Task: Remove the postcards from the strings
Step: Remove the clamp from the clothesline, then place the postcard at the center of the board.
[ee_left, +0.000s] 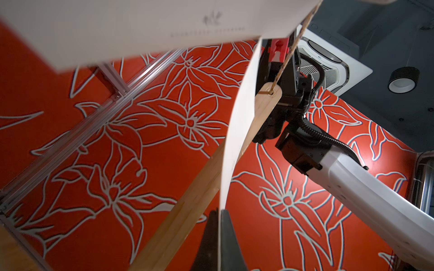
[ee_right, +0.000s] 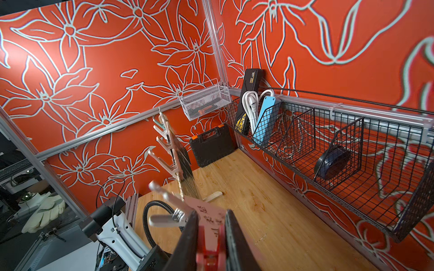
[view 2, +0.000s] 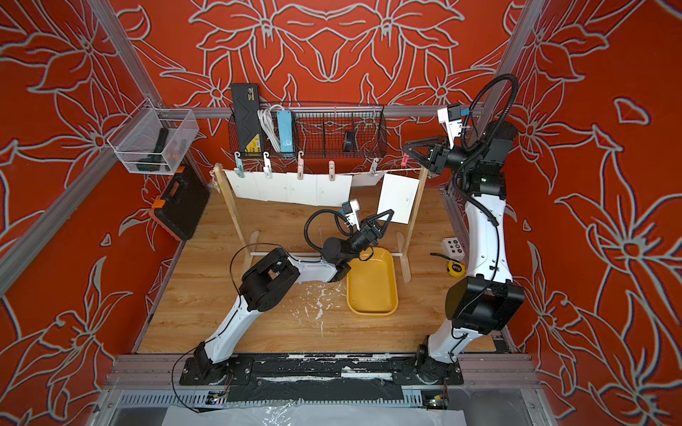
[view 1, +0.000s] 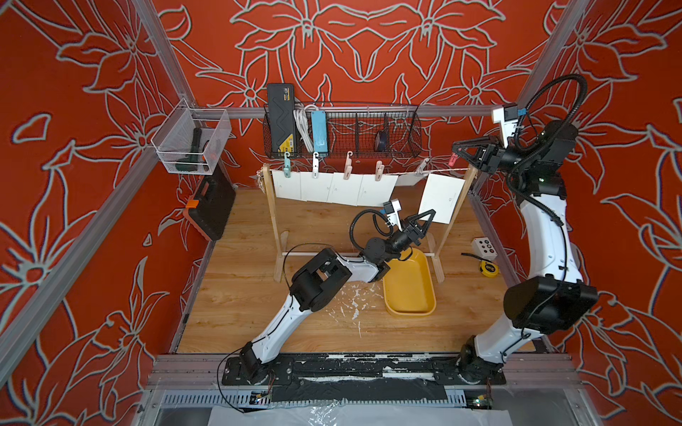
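Six white rectangular paper postcards (view 1: 332, 188) hang in the upper middle of both top views. They are pinned to a thin pale twisted twine (view 1: 443, 171) strung between two light wooden posts (view 1: 272, 217). Each is blank apart from a tiny faint grey mark. Four overlap in a row under pastel clothes pegs (view 1: 314, 162), and a fifth sits just right of them, foreshortened. The rightmost postcard (view 1: 441, 197) hangs tilted beside the right-hand post.

The left gripper (view 1: 430, 214) is clamped on that card's lower edge. In the left wrist view its dark fingers (ee_left: 229, 235) pinch the sheet, which rises as a thin curved strip seen edge-on. The right gripper (view 1: 456, 148), at the right end of the line, is squeezed onto a red plastic clothes peg (ee_right: 207, 248).

Whether that peg still bites the card cannot be made out. The print on the card across the top of the left wrist view is too blurred to read. The right wrist view shows the row edge-on, so most of the faces are hidden, and the nearest peg is blurred. Both wrist views cut the fingers off at the bottom edge.
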{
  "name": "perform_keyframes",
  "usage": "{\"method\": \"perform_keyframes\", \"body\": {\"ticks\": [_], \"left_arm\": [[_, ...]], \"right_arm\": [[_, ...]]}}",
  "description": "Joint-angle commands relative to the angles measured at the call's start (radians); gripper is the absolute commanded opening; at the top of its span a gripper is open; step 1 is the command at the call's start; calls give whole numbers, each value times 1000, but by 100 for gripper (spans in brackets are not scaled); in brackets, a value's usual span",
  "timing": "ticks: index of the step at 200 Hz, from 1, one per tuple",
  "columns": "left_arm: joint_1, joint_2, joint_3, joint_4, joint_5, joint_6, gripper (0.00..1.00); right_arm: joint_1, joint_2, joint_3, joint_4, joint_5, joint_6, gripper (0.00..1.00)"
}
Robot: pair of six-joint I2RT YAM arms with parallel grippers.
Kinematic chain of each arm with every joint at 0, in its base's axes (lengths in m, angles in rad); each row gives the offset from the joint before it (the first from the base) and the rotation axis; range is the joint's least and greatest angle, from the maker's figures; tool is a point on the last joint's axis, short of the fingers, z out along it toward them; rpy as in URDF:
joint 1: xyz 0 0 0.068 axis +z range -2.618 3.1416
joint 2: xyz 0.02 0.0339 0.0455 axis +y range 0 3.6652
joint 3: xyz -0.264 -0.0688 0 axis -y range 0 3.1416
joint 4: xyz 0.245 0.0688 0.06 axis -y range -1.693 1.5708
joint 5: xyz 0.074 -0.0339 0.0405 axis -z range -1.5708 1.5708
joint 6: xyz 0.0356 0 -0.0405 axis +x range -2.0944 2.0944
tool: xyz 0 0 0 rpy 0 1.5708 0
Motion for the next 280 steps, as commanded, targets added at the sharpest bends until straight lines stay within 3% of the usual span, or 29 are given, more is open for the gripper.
{"method": "perform_keyframes", "body": {"ticks": [1,182,280], "left_arm": [[-11,-31,-35,180,20,-5,0],[-46,-150,-318,225,62,-3,0],[-47,-294,-607,224,53,0,0]], "right_arm": [[17,-26,36,29,4,5,20],[25,-105,13,3,117,-2,20],[31,-210,-102,-51,175,-41,21]]}}
